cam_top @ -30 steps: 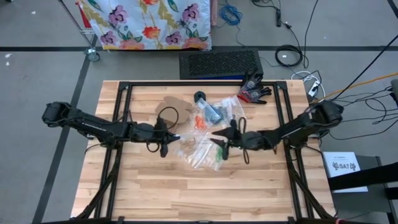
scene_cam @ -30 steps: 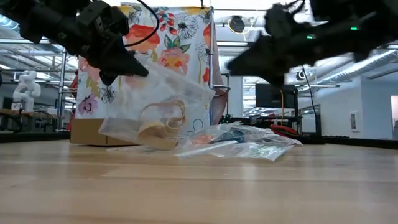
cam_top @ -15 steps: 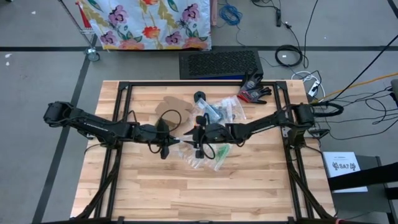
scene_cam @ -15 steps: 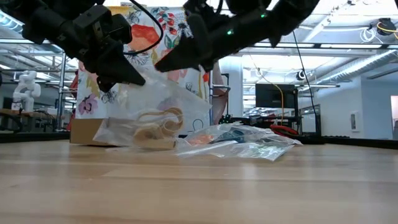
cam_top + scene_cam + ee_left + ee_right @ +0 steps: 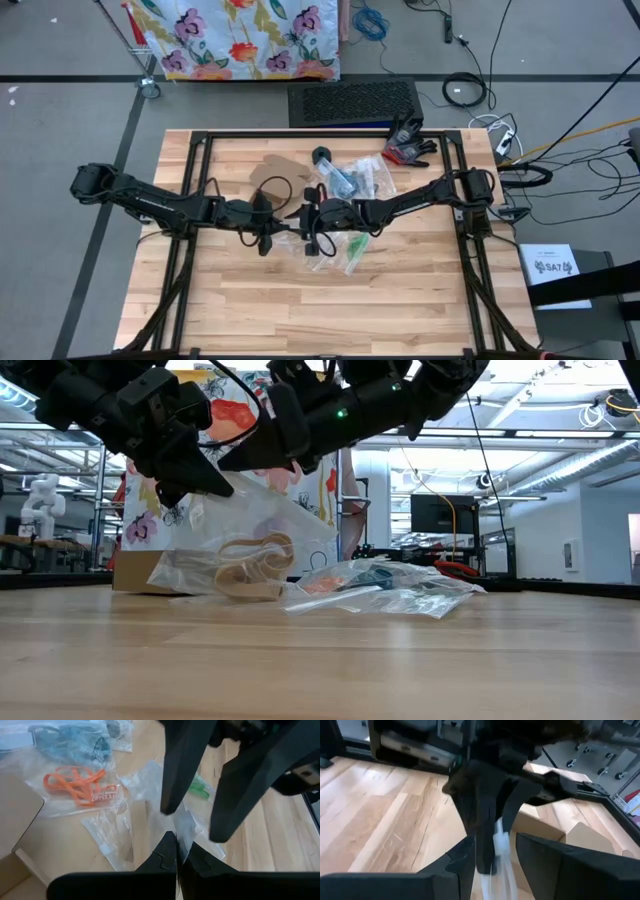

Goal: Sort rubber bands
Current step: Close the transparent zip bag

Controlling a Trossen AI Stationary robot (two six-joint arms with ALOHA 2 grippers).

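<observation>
A clear bag (image 5: pixel 250 530) with tan rubber bands (image 5: pixel 250 565) in it hangs from my left gripper (image 5: pixel 222 485), which is shut on its top; the bag's bottom rests on the table. My right gripper (image 5: pixel 304 214) has come in from the table's right and is open. Its two fingers (image 5: pixel 175 775) stand on either side of the bag's top and my left fingertips; whether they touch the plastic I cannot tell. Further bags hold orange bands (image 5: pixel 75 782), blue ones (image 5: pixel 75 747) and green ones (image 5: pixel 199 787). My left gripper pinches the clear bag's top edge (image 5: pixel 183 827) between its two fingertips, coming from the table's left and slanting down. The bag hangs below the fingers, crumpled and slack, with its lower end (image 5: pixel 235 590) on the table.
A heap of clear bags (image 5: pixel 350 180) lies on the table just beyond and right of the grippers. A cardboard piece (image 5: pixel 275 168) and a small black object (image 5: pixel 321 155) lie farther back, and a black-and-red glove (image 5: pixel 408 146) sits at the far right.
My right gripper has swept toward the table's left and a little up, rolling as it went, until its open fingers stand around my left fingertips. My left gripper has kept its place with the bag hanging from it.
</observation>
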